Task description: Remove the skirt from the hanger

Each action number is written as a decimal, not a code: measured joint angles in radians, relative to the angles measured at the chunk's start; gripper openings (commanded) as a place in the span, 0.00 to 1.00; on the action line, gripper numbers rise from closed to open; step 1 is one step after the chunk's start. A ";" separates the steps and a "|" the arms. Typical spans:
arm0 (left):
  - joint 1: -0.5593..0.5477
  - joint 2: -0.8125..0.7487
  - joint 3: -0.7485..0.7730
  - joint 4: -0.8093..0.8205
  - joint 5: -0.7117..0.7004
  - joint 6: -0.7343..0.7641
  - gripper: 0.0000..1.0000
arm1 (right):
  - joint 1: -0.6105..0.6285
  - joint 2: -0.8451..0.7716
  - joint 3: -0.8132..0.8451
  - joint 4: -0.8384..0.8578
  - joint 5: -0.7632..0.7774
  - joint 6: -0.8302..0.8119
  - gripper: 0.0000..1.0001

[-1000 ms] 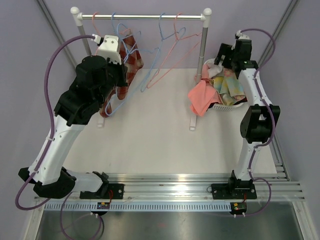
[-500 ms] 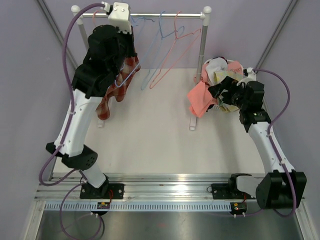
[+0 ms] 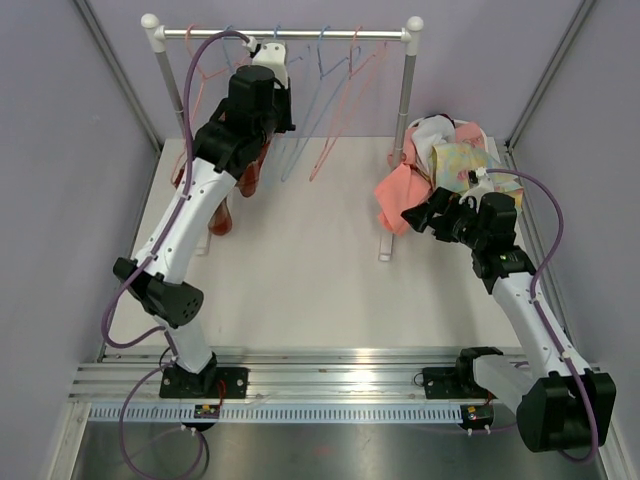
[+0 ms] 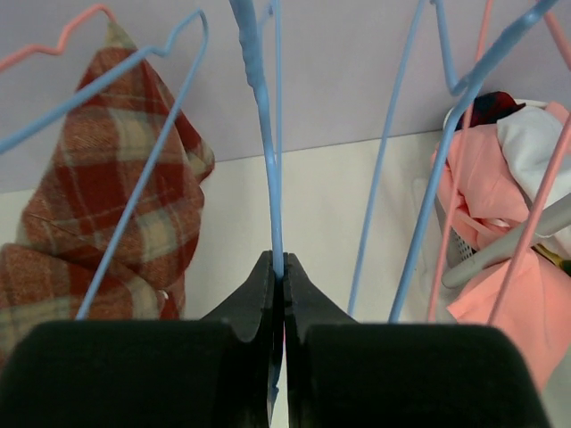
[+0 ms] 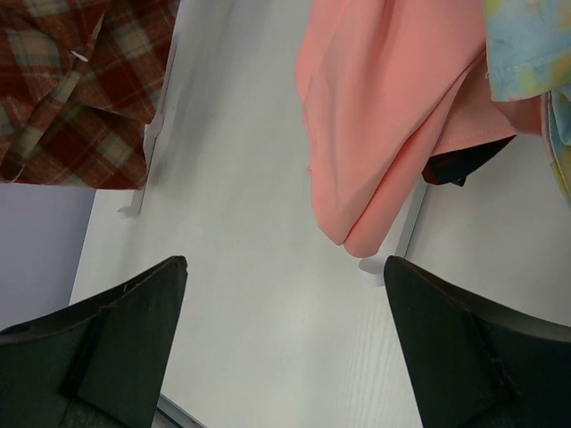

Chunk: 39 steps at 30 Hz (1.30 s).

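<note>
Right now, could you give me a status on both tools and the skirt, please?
Left tool shut on blue hanger. Right tool open, empty. Plaid skirt hangs to its left, untouched.

Hangers [image 4: 272, 178] crowd rail [image 3: 300, 33], tabletop [image 3: 300, 285] open

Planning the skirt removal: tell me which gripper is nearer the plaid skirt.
Left. The left gripper is shut on a blue hanger right beside the plaid skirt; the right gripper hangs open across the table, by the pink garment.
</note>
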 measured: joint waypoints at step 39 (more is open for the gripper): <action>0.367 -0.241 -0.111 -0.107 -0.014 -0.021 0.82 | 0.001 -0.098 -0.043 -0.046 -0.045 -0.005 1.00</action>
